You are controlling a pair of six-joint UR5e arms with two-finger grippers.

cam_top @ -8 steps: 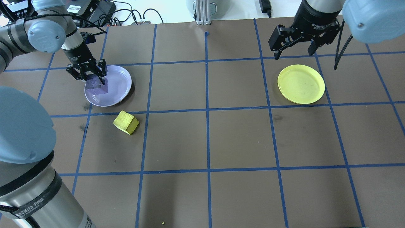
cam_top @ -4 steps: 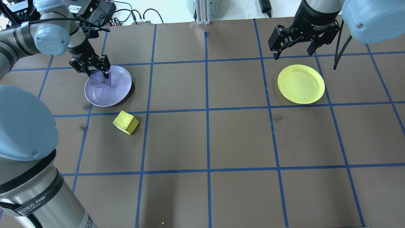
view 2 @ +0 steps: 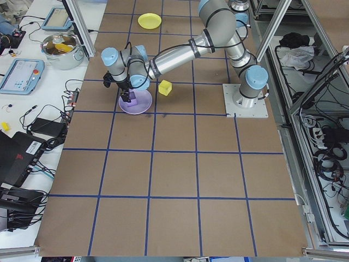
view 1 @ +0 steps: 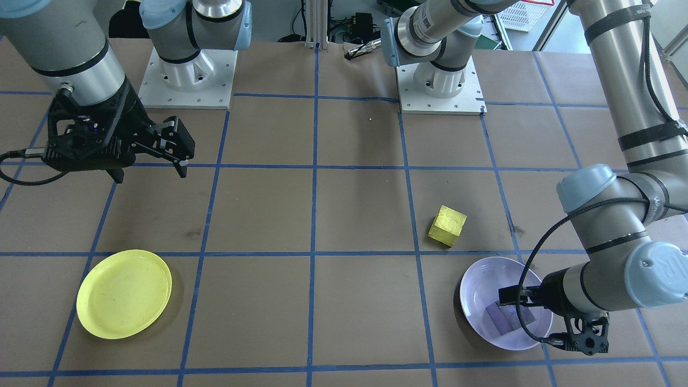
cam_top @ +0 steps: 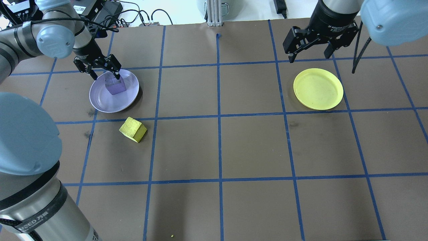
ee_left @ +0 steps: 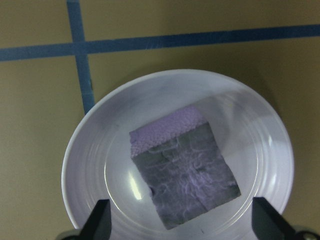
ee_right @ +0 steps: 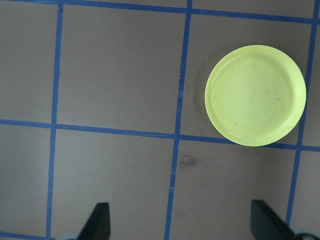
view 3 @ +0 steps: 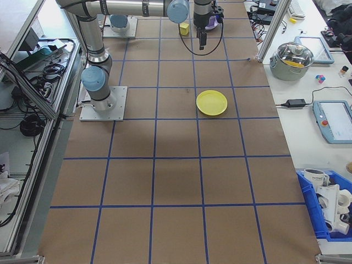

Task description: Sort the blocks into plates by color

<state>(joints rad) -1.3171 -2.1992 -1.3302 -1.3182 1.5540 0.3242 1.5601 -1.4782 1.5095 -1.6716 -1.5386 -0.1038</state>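
Over the lavender plate (cam_top: pixel 100 100), my left fingers (cam_top: pixel 96 73) hang spread, pointing down above the purple block (cam_top: pixel 115 86); my right fingers (cam_top: pixel 293 57) are spread too.

Both arms were silver-grey tubes with pale blue joint caps, black bands and black cables; each ended in a black two-finger gripper and stood on a white bolted base plate
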